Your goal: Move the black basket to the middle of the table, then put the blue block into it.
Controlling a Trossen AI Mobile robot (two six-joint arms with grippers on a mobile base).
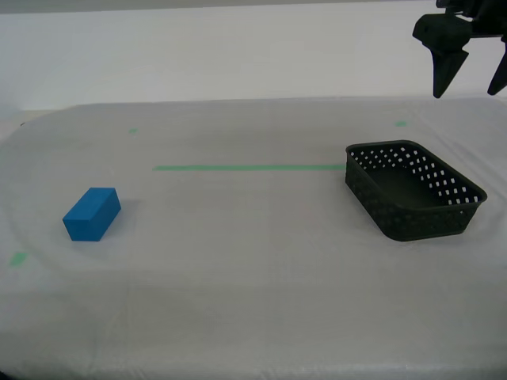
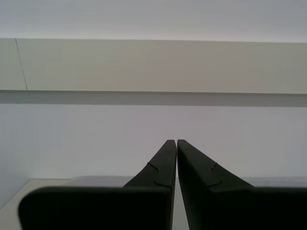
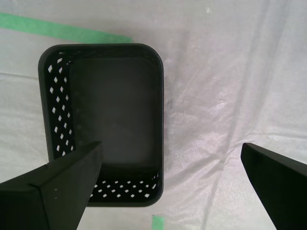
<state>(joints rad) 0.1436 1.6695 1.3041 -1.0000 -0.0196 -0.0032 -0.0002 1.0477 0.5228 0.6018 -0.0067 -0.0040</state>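
The black basket stands empty on the table at the exterior view's right, one corner touching the end of the green tape line. The blue block lies far off at the exterior view's left. My first gripper hangs open high above the basket, near the exterior view's top right corner. Its wrist view looks straight down into the basket, with the gripper spread wide over one long rim. My second gripper is shut with nothing in it, faces a pale wall, and is outside the exterior view.
Small green tape marks dot the cloth near the far edge and near the front at the exterior view's left. A white wall rises behind the table. Wrinkled pale cloth lies beside the basket.
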